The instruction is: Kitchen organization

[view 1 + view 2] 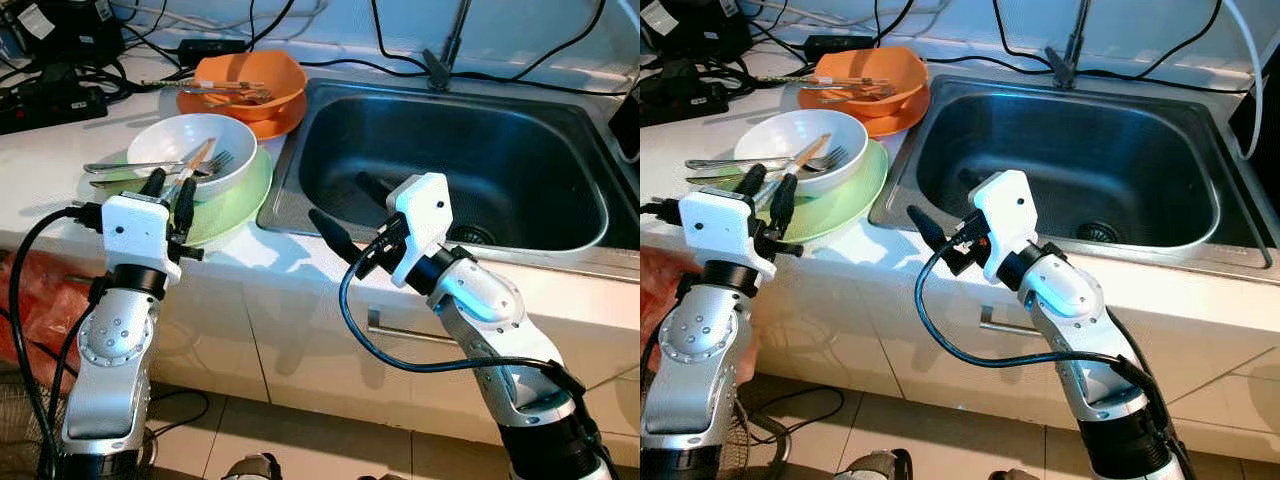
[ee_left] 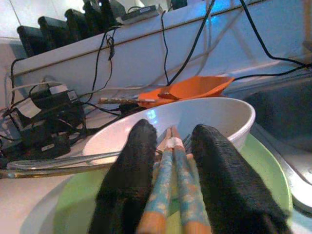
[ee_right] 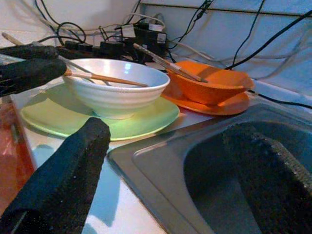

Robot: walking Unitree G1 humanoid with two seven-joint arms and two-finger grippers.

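From the left eye view, a white worktop [image 1: 60, 150] carries a round white ceramic bowl [image 1: 190, 150] that sits on a pale green plate [image 1: 235, 200], left of a stainless steel sink [image 1: 450, 160]. A pair of wooden chopsticks [image 1: 196, 165] and a metal fork [image 1: 150, 166] lie across the bowl. Farther back, an orange bowl [image 1: 250, 80] rests on an orange plate [image 1: 270, 122] and holds more cutlery. The left claw [image 1: 167, 190] is at the near rim of the white bowl, its black fingers on either side of the near ends of the chopsticks. The right claw [image 1: 350, 215] hangs over the near left corner of the sink, fingers spread wide and empty.

From the right eye view, black cables [image 1: 700, 70] and a power strip lie on the far left of the worktop.

From the left wrist view, the chopsticks run between the two fingers [image 2: 126, 180]; the fingers are close beside them, but I cannot tell whether they grip.

From the right wrist view, one finger [image 3: 63, 180] is above the worktop edge and the other above the sink basin, well apart.
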